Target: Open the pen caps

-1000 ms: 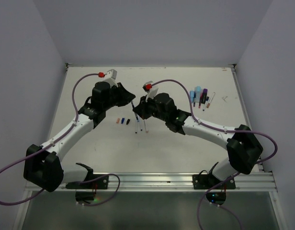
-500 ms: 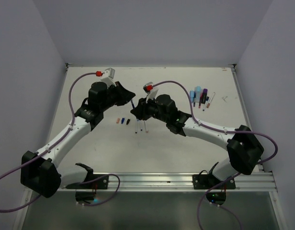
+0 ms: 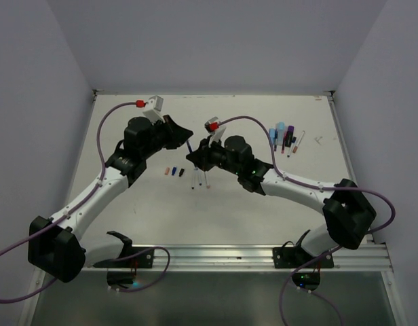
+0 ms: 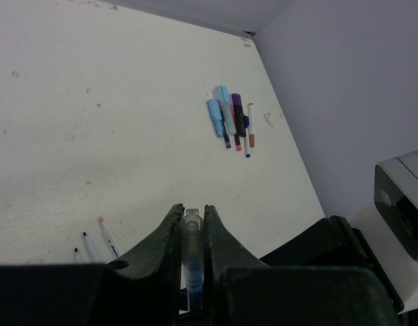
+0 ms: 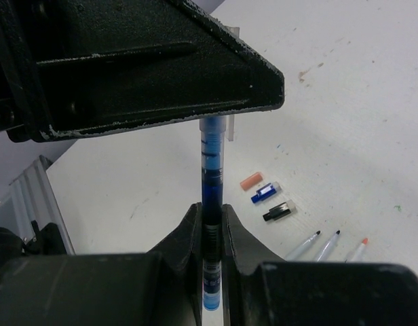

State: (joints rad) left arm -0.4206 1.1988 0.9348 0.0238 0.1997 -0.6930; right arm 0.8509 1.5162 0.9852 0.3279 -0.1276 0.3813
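Over the middle of the table (image 3: 263, 210), my left gripper (image 4: 193, 216) and right gripper (image 5: 210, 216) each pinched one end of a blue pen (image 5: 212, 159) (three loose caps (image 5: 267, 193) lay underneath).

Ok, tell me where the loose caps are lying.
In the top view the orange, blue and black caps lie in a short row on the table, left of centre, just left of three uncapped pens.

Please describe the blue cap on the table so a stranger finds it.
Near the middle of the table, three short caps lie in a row beside three uncapped pens. The blue cap is the middle one, between the orange cap and the black cap.
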